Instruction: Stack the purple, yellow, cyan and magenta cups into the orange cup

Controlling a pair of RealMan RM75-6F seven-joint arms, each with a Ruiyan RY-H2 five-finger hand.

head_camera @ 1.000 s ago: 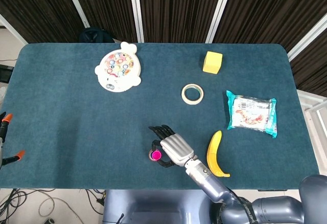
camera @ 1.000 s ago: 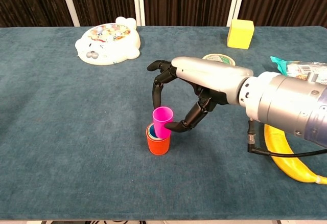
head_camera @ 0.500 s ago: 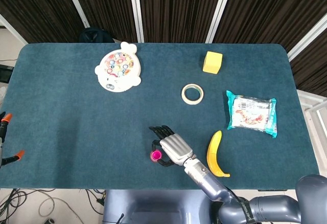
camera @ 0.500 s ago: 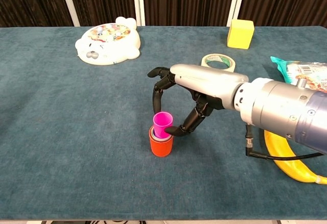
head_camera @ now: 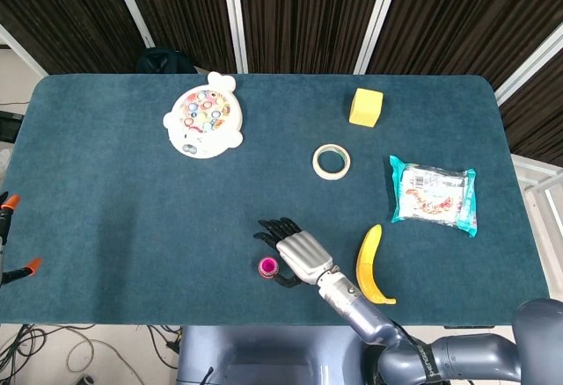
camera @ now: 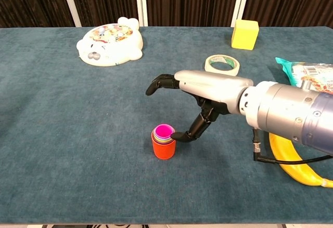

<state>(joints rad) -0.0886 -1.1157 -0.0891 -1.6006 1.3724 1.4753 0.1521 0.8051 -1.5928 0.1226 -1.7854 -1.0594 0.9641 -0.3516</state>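
Standing upright: the orange cup (camera: 163,150) is seen on the tabletop (camera: 62,134), long axis vertical, mouth up.
Nested cup: the magenta cup (camera: 164,131) is sunk to rim level inside it; thin rims of other cups are visible around it, colours hard to tell apart.
Stack position: near the front edge, at about 6 o'clock from the toy board (head_camera: 203,120) in the head view.
Robot hand, right: the right robot hand (camera: 195,103) is spread with nothing held; thumb tip touches or nearly touches the stack's rim at 3 o'clock, other fingers arched above.
Robot hand, left: not seen in the chest view; its orange-tipped fingers show at the far left edge of the head view.
Cut off: the banana (camera: 294,163) is partly hidden behind the forearm.
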